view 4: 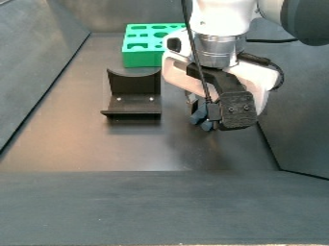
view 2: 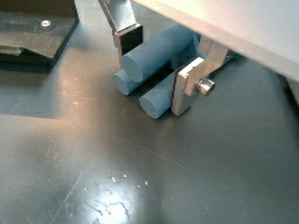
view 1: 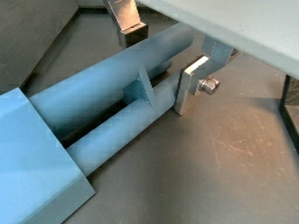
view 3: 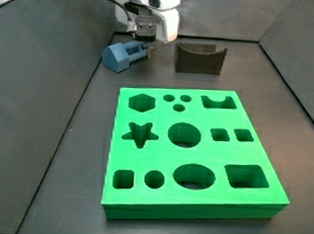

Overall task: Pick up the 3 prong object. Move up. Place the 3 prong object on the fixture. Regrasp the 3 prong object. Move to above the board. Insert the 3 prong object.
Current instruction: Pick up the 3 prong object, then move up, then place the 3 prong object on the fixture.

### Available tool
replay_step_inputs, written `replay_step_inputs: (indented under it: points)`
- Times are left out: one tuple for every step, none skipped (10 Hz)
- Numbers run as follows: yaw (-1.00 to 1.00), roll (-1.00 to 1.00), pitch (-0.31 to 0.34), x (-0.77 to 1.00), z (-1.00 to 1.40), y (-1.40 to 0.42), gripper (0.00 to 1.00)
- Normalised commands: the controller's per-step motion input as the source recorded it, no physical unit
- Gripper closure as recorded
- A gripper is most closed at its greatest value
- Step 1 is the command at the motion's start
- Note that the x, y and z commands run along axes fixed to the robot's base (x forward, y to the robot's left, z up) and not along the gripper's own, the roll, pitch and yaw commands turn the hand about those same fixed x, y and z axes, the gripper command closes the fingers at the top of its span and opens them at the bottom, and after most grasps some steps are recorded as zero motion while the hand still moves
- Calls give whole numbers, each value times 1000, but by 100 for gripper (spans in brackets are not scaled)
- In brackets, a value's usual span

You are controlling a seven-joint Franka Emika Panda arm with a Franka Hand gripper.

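- In both wrist views the tool (view 2: 155, 63) was down at the table (view 2: 128, 166), its flat silver fingers (view 2: 188, 86) set one on each side of the 3 prong object (view 2: 158, 63). The plates looked close against the blue-grey prongs, but the contact itself was hidden — I could not tell whether the grip was made or the fingers were merely straddling the piece.
- The 3 prong object (view 1: 111, 109) lay flat on the table, its long round prongs running between the fingers and its wider blocky head away from them.
- By my reading this was the first step, the pick-up: the piece rested on the table, not on the fixture and not in the board.
- In a side view the tool (view 3: 141, 34) stood over the piece (view 3: 124, 55) near the table's far left; the fixture (view 3: 199, 58) sat near, to one side, bare.
- Farther off lay the board (view 3: 191, 155), its cut-outs all unfilled.
- The next move, as I judge it, called for a straight lift — a skewed grip could twist the piece before it reaches the fixture (view 4: 133, 93).
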Motion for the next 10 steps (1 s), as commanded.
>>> replay_step_inputs:
  points:
    - [0, 0, 0, 0, 0, 0, 100]
    - [0, 0, 0, 0, 833, 0, 100]
    - [-29, -9, 46, -30, 827, -9, 100]
    - [-31, -15, 73, -57, 755, -15, 100]
    - [-29, -17, 83, -28, 560, -4, 100]
    - [-26, -16, 79, -19, 466, 0, 100]
    - [-23, -14, 66, -18, 259, 1, 100]
    - [0, 0, 0, 0, 1000, 0, 100]
    - [2, 2, -17, 2, 1000, 1, 100]
    - [1, 0, -6, -4, 1000, -1, 100]
